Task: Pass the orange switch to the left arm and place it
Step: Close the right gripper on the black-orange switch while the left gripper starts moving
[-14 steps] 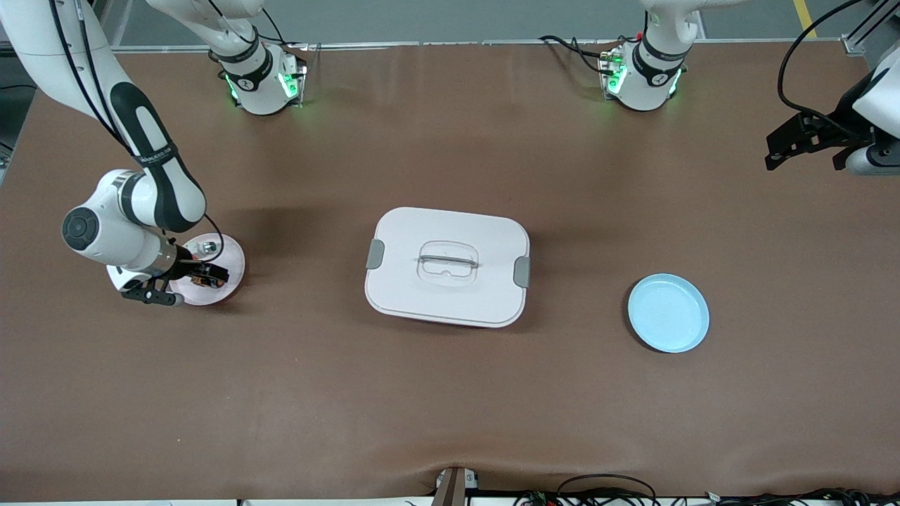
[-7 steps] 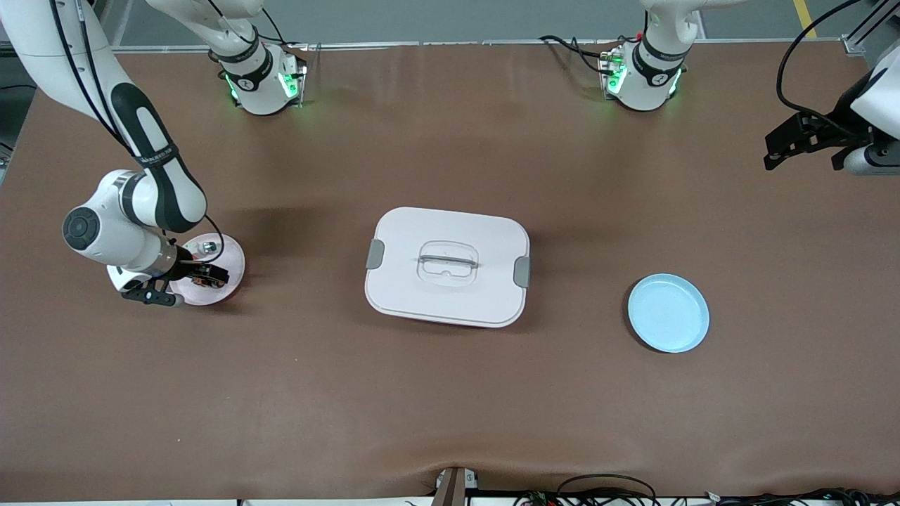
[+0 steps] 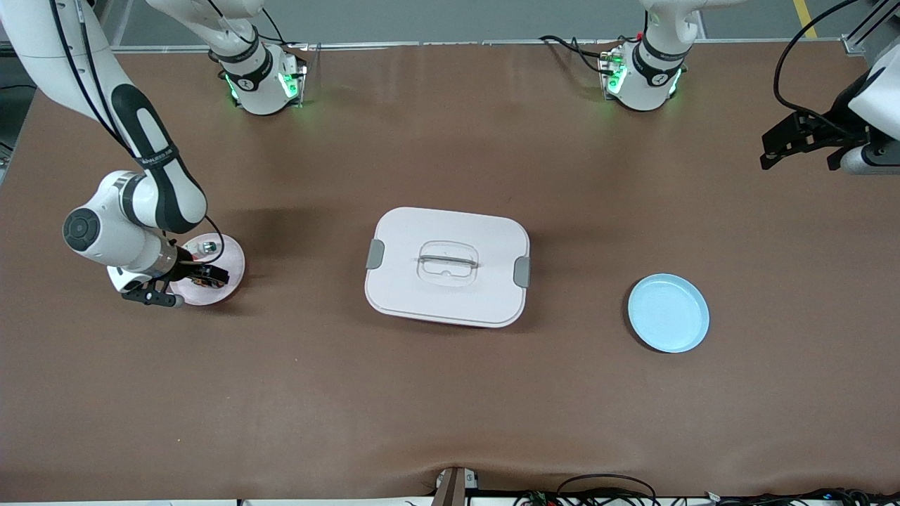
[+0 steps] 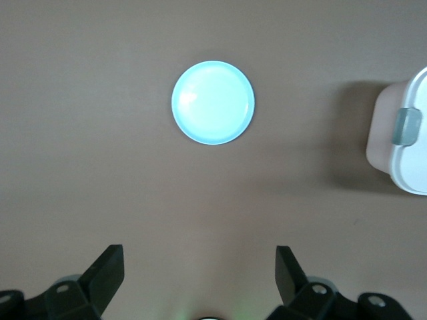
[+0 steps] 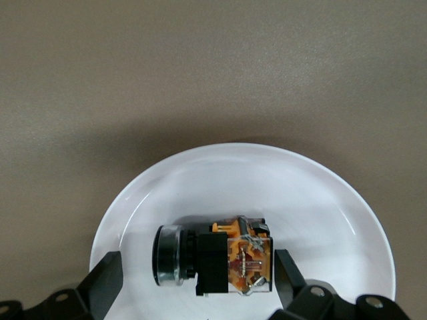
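Note:
The orange switch [image 5: 213,263] lies on its side on a white plate [image 5: 267,180] at the right arm's end of the table; it has a black body, a silver-rimmed face and an orange clear-cased end. My right gripper [image 5: 198,273] is low over that plate [image 3: 228,256], open, one finger on each side of the switch [image 3: 205,281]. The white box [image 3: 447,267] with grey latches stands mid-table. My left gripper [image 3: 801,151] hangs open and empty high over the left arm's end; its wrist view shows its own gripper [image 4: 200,267] and the box's edge [image 4: 403,140].
A small whitish piece [image 3: 207,247] sits on the same plate, farther from the front camera than the switch. A light blue plate [image 3: 668,313] lies empty between the box and the left arm's end, also in the left wrist view [image 4: 213,102].
My left gripper has drifted slightly toward the table's middle. My right gripper stays around the switch with hardly any motion.

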Motion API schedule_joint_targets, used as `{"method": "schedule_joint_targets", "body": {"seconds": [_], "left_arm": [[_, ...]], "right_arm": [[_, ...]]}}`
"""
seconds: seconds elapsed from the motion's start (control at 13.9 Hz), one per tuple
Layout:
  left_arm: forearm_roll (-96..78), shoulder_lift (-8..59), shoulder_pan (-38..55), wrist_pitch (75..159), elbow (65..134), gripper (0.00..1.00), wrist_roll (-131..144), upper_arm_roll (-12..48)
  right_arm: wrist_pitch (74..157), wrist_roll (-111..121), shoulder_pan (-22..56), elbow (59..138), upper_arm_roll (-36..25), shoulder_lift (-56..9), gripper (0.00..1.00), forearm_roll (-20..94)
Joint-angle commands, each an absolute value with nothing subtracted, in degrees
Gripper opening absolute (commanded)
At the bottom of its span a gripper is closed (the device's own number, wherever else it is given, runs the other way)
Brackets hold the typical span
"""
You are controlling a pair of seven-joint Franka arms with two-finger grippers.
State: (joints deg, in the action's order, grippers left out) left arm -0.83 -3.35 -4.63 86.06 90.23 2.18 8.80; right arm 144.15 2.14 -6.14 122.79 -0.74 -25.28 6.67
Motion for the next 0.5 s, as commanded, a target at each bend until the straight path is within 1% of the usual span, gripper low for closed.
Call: {"method": "schedule_joint_targets", "body": {"seconds": [0.0,0.36,0.43], "left_arm": [[-2.3,-2.9,-4.8,85.3,89.5,1.0,1.9,9.0],[-2.3,-2.6,-4.7,85.4,89.6,1.0,2.2,9.1],[-2.3,-2.5,-4.7,85.4,89.6,1.0,2.2,9.5]], "right_arm": [[144.4,2.3,-6.2,121.6,-0.7,-26.5,1.0,7.6],[144.4,2.6,-6.2,121.6,-0.7,-26.6,1.0,7.6],[144.3,2.6,-6.2,121.4,-0.7,-26.6,0.93,7.6]]}}
